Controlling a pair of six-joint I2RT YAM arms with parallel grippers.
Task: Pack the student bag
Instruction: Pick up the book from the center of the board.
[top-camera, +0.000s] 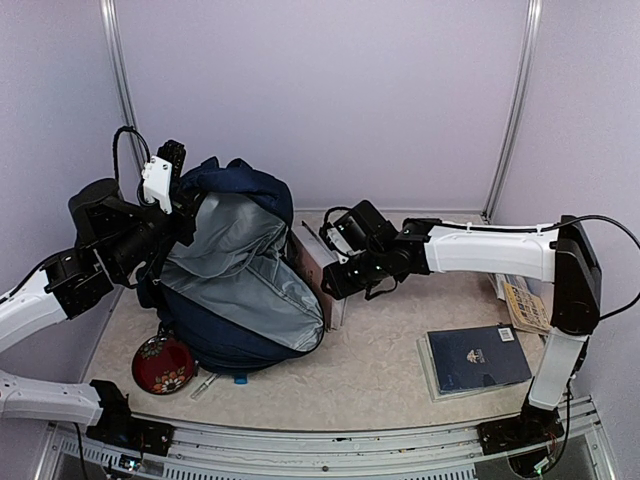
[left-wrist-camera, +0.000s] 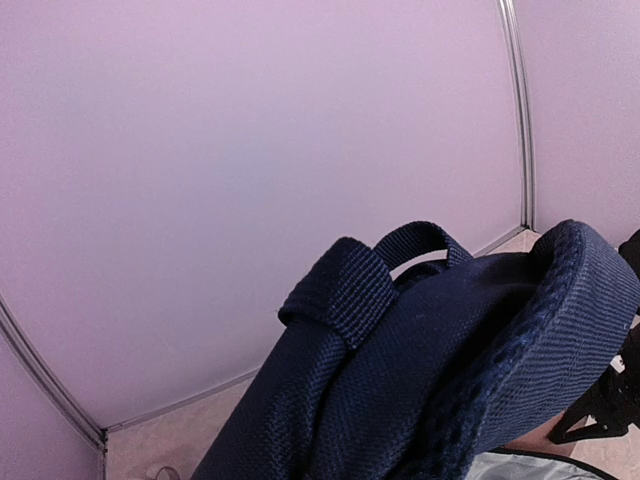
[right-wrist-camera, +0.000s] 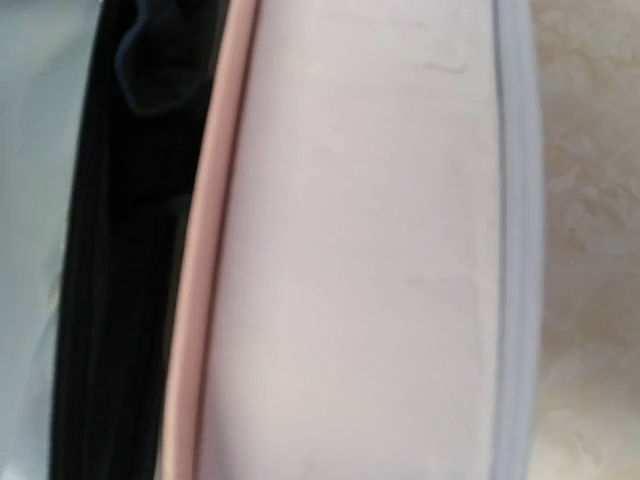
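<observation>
The student bag (top-camera: 240, 270) stands at the table's (top-camera: 380, 385) nine o'clock, left fingers (top-camera: 172, 153) pinching its top edge, seemingly to hold the mouth open toward six o'clock. At the bag's three o'clock side the right fingers (top-camera: 335, 278) meet an upright pale box (top-camera: 312, 255); whether they grip it I cannot tell.

Coarse woven cloth student bag (left-wrist-camera: 400, 380)

Pale pink-edged slab (right-wrist-camera: 350, 240) beside dark student bag (right-wrist-camera: 130, 200)
</observation>
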